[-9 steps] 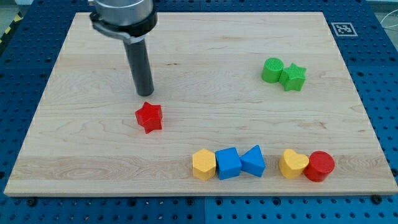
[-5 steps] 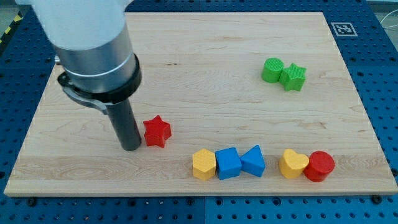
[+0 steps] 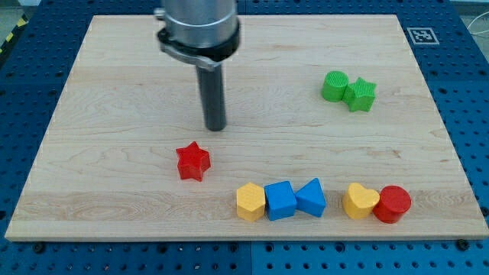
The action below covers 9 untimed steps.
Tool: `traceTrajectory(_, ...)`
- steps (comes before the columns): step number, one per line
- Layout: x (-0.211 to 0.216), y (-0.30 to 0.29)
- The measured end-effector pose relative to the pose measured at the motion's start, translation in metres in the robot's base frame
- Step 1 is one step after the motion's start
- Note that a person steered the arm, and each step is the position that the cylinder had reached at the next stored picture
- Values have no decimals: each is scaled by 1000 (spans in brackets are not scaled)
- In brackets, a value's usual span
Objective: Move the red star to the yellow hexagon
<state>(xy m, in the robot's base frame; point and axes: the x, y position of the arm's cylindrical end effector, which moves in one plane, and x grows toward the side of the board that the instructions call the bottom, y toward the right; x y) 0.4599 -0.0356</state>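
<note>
my tip [image 3: 216, 127] stood upright above the red star [image 3: 192, 161], apart from it, having left its left side; no pincer fitted.

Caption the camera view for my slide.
My tip above the red star, with the yellow hexagon lower right.

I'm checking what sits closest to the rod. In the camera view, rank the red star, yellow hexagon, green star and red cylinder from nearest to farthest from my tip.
From my tip:
1. Red star, just below, slightly left.
2. Yellow hexagon, lower right.
3. Green star, far right, slightly higher.
4. Red cylinder, bottom right.
</note>
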Motion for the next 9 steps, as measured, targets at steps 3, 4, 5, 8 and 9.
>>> traceTrajectory(3,33,7)
traceTrajectory(4,51,6)
traceTrajectory(5,52,-2)
traceTrajectory(8,27,-37)
traceTrajectory(9,30,-38)
